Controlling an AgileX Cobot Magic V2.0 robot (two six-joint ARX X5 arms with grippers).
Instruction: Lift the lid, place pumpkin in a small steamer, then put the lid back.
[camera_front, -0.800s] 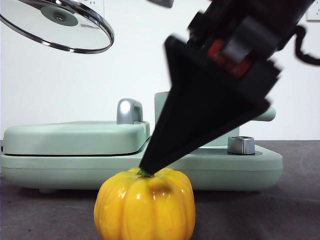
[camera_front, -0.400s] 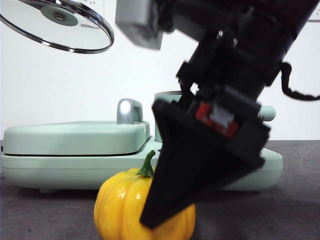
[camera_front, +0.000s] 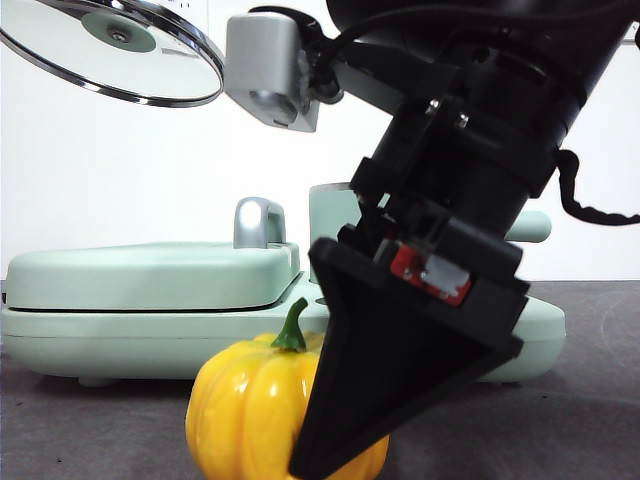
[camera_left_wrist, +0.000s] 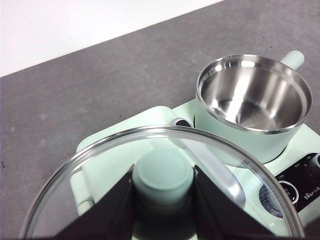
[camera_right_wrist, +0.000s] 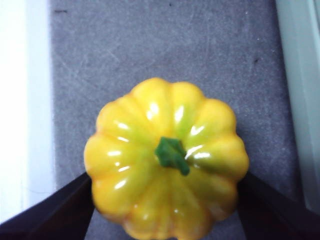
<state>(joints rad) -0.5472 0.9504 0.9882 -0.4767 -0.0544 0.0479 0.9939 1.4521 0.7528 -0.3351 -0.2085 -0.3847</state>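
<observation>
The yellow-orange pumpkin (camera_front: 250, 410) stands on the dark table in front of the appliance, green stem up. My right gripper (camera_front: 340, 420) has come down over it. In the right wrist view its jaws press both sides of the pumpkin (camera_right_wrist: 165, 160), which rests on the table. My left gripper (camera_left_wrist: 162, 200) is shut on the mint-green knob of the glass lid (camera_left_wrist: 100, 165) and holds it high at the left in the front view (camera_front: 110, 50). The small steamer (camera_left_wrist: 252, 100) stands open and empty on the appliance. The front view shows it (camera_front: 330, 215) mostly hidden behind the right arm.
A wide mint-green griddle cover (camera_front: 150, 275) with a chrome handle (camera_front: 258, 222) lies on the appliance base (camera_front: 100, 340), left of the steamer. A control panel (camera_left_wrist: 295, 185) sits beside the steamer. A white wall lies behind.
My right gripper has dropped from above the stem to around the pumpkin's sides. The pumpkin has hardly moved. The lid has stayed still.
</observation>
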